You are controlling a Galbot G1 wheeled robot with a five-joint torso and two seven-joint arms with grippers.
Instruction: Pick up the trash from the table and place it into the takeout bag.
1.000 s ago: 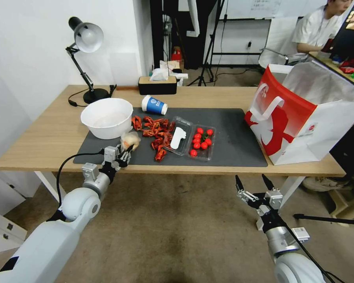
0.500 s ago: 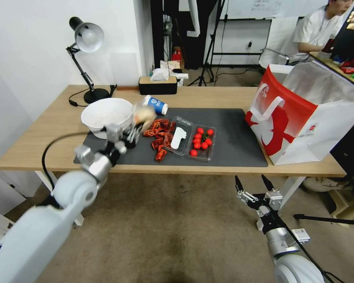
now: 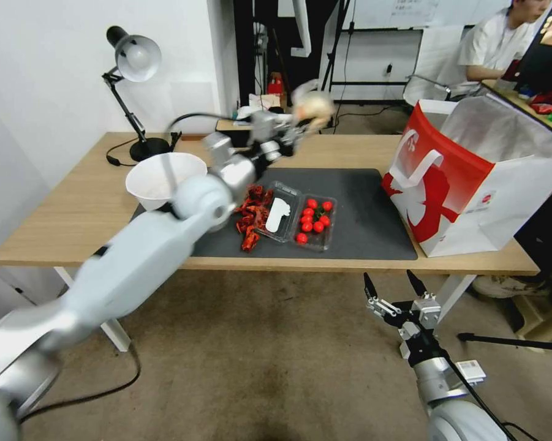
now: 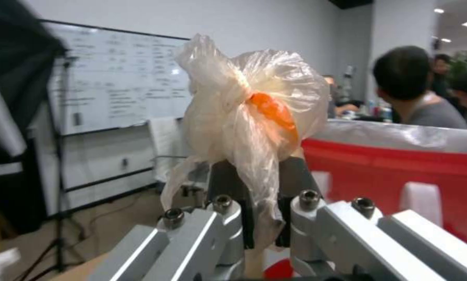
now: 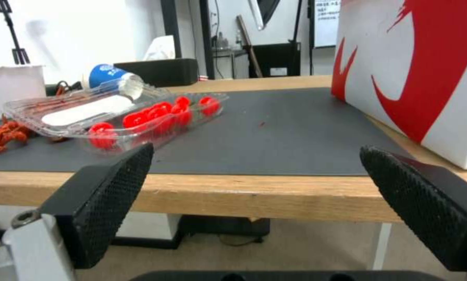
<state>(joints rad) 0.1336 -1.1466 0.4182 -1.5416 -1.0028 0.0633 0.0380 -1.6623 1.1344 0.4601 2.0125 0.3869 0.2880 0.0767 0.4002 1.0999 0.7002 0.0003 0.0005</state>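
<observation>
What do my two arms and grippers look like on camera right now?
Both arms are smooth white-grey shells with rounded joints. The left gripper is bare silver metal with hex bolts and dark fingers; a black cable loops along that arm. The right gripper has pointed black fingers with dimpled pads, a silver wrist and a black cable.

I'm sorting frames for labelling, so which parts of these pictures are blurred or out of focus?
Head view: the left arm and its hand with the plastic bag are motion-smeared, while the table and takeout bag are crisp. Left wrist view: the plastic bag is fairly sharp, the room behind soft. Right wrist view: the right hand's fingers loom slightly soft; the mat is clear.
</observation>
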